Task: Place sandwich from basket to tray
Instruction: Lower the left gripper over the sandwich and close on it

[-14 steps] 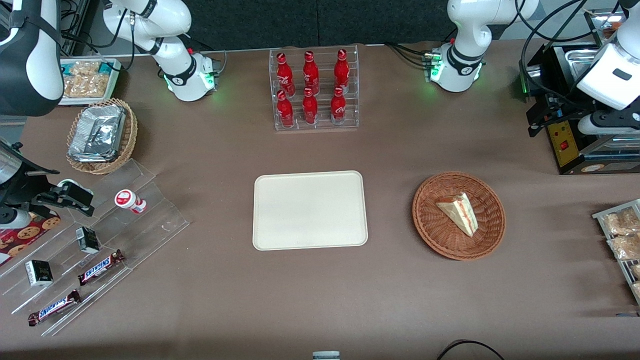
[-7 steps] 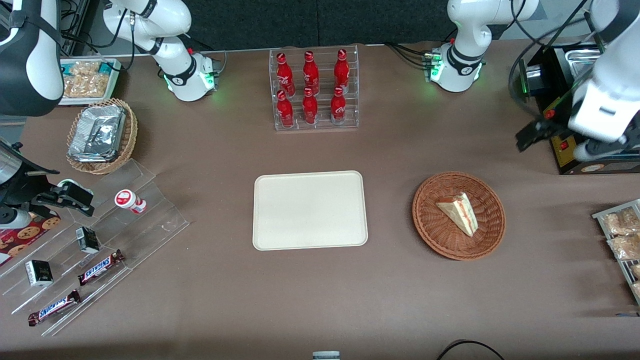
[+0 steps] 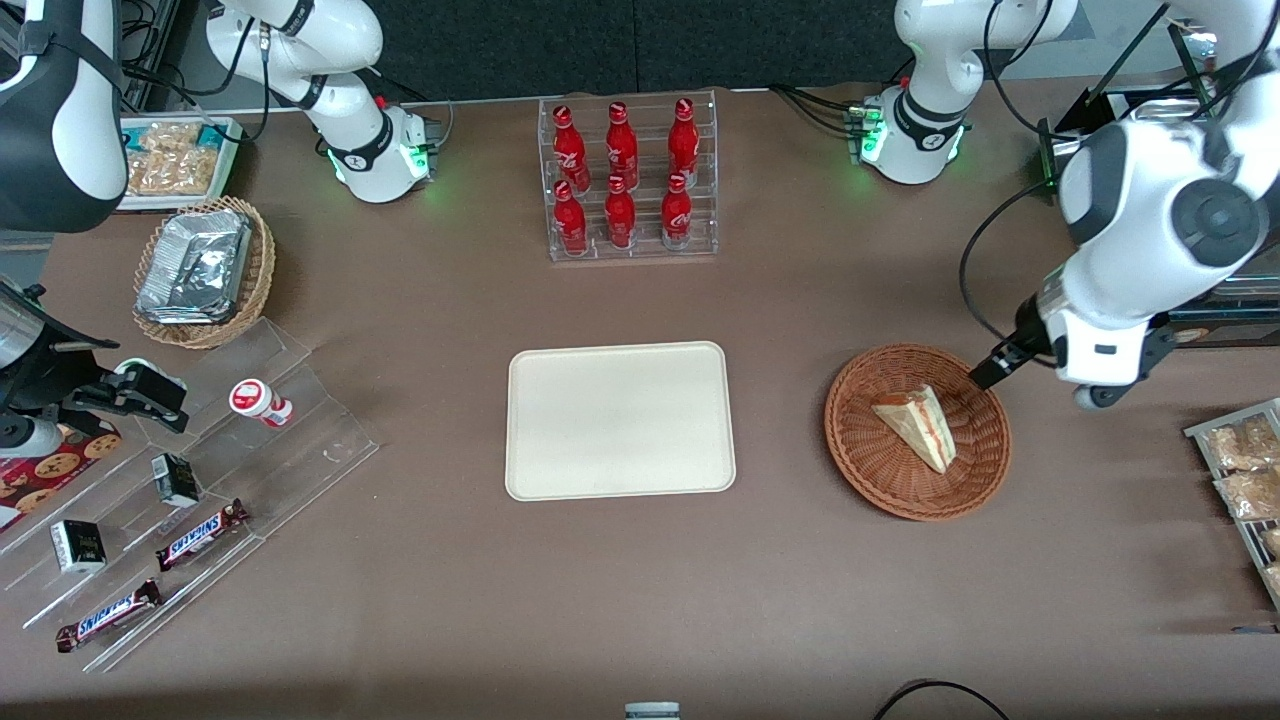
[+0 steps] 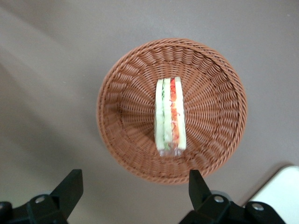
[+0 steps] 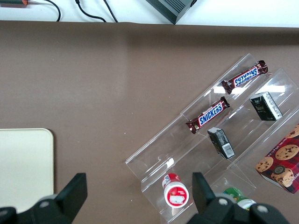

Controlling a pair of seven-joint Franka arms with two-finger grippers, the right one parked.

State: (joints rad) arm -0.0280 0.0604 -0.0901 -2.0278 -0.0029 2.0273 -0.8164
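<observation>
The sandwich [image 3: 918, 425], a pale bread wedge with red and green filling, lies in the round reddish-brown basket [image 3: 868, 470]. Beside the basket, toward the parked arm's end, is the cream tray [image 3: 620, 420], with nothing on it. My left arm's wrist [image 3: 1095, 345] hangs above the table just outside the basket's rim, toward the working arm's end. In the left wrist view the gripper [image 4: 133, 186] is open, high above the basket, with nothing between its fingers. The sandwich [image 4: 171, 116] shows its cut edge, and a corner of the tray [image 4: 285, 191] is visible.
A clear rack of red bottles [image 3: 628, 180] stands farther from the camera than the tray. Bagged snacks [image 3: 1240, 470] lie at the working arm's end, near a black machine [image 3: 1125, 290]. Acrylic tiers with candy bars [image 3: 200, 480] and a tan basket of foil packets [image 3: 200, 270] sit toward the parked arm's end.
The left arm has swung from above the black machine down toward the basket and nearer the camera. The sandwich, basket and tray have not moved.
</observation>
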